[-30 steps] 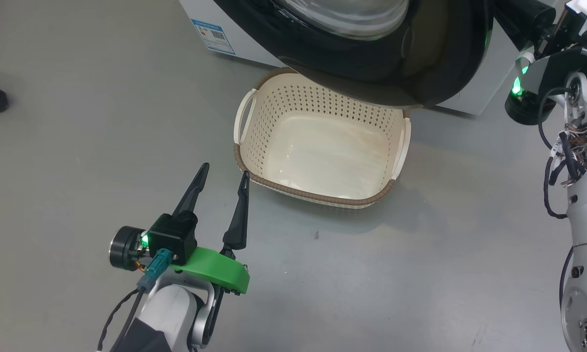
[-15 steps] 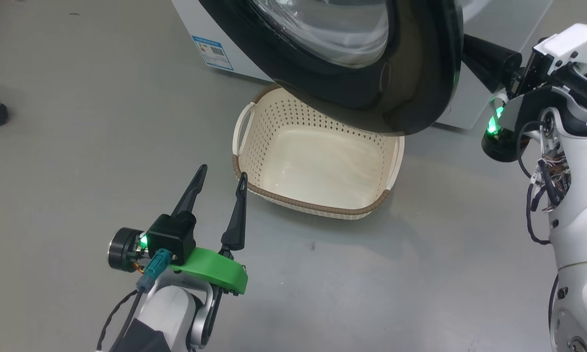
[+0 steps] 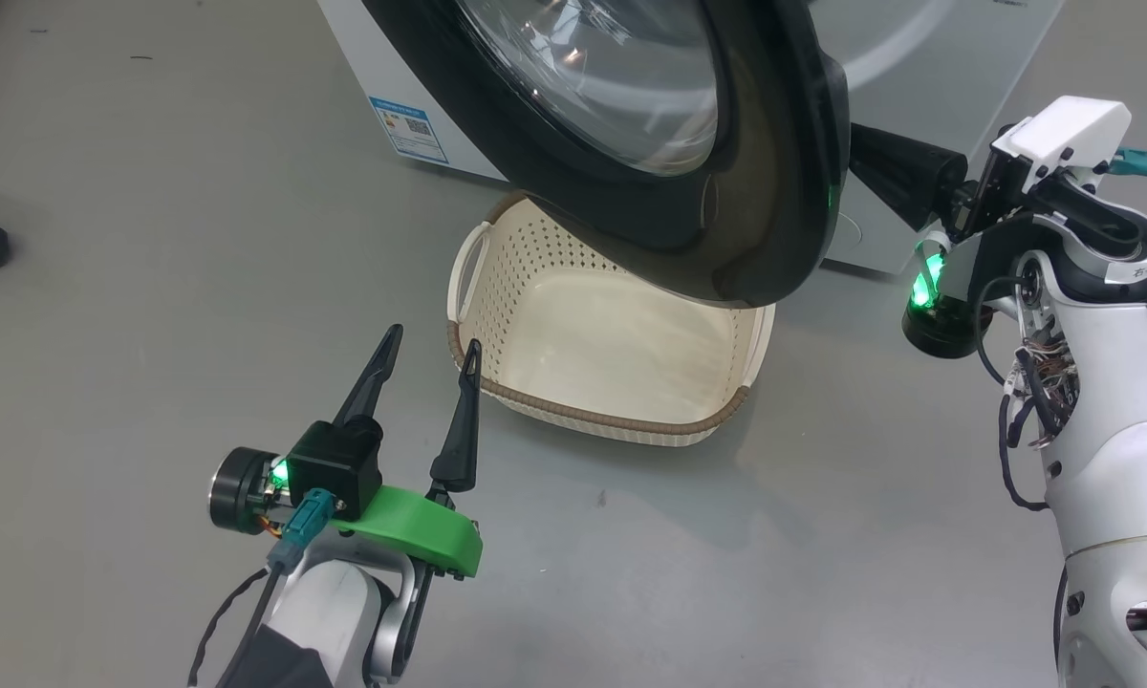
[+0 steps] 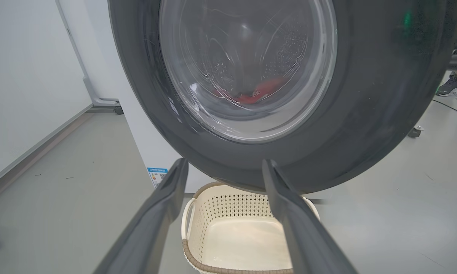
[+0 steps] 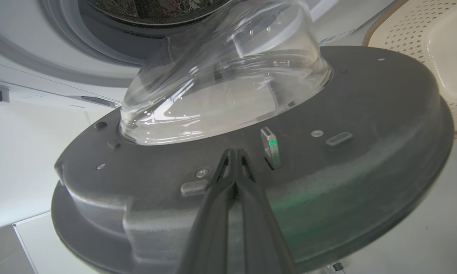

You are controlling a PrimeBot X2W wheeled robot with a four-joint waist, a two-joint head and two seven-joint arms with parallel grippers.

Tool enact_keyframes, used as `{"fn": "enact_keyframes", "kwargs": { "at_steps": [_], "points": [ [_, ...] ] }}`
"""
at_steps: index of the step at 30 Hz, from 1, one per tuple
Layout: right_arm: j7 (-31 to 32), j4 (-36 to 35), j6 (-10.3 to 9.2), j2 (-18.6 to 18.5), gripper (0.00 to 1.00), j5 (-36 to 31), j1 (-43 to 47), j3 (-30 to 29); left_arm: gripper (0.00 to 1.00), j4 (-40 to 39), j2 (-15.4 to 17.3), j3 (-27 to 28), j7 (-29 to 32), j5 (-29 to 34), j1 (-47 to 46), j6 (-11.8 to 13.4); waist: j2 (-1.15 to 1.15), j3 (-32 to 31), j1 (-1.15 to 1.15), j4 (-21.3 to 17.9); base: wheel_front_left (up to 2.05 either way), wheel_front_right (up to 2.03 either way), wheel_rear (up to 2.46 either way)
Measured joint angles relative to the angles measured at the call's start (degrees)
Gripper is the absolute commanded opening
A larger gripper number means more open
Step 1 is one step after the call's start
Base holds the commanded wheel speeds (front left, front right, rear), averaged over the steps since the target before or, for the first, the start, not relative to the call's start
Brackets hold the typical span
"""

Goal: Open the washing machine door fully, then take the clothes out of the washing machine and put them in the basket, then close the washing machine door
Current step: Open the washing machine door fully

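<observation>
- The washing machine (image 3: 927, 67) stands beyond both pincers. I judge it a heavy, fixed box that should not be shifted.
- The washing machine door (image 3: 631, 225) is swung part-way out, ahead of and above the left pincer (image 3: 436, 336), whose fingers stand wide apart and hold nothing.
- The door will probably handle as stiff, hinged and fairly weighty. Its glossy outer rim looks slippery, and the glass bowl is best left alone. The soundest purchase is a push on the matt inner face, near the free edge.
- The basket (image 3: 511, 287) sits on the floor (image 3: 153, 239) just beyond the left pincer's fingertips, partly under the door. It looks light and rigid, so a nudge may slide it.
- The clothes (image 4: 257, 93) lie inside the drum, behind the door glass and well ahead of the left pincer. They should be soft, limp and light, and best pinched at a bunched fold.
- The right pincer (image 5: 234, 152) has its fingers pressed together, clamped on nothing. Its tips seem to rest on the door's inner face, just beside the latch tongue (image 5: 270, 146).
- The left wrist view catches the red clothes through the glass, where the head view's angle on that glass gives reflections.
- The right wrist view gives the door's inner side and the drum mouth (image 5: 99, 45) beyond the fingertips.
</observation>
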Motion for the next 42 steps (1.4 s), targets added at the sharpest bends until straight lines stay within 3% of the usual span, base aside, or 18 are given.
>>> {"fn": "enact_keyframes", "kwargs": {
  "at_steps": [25, 42],
  "points": [
    [4.81, -3.16, -0.07, 1.08, 0.0, 2.27, 3.52, 7.69, 1.0, 0.07, 0.0, -0.1, 0.0, 0.4, 0.91, 0.0, 0.0, -1.29, 0.0, -0.45, 0.0, 0.0, 0.0],
    [6.62, -8.05, -0.49, 1.07, 0.0, 10.0, 6.87, 18.52, 1.0, 0.02, 0.01, -0.31, 0.0, 0.4, 1.02, 0.0, 0.0, -1.92, 0.0, 0.07, 0.0, 0.0, 0.0]
  ]
}}
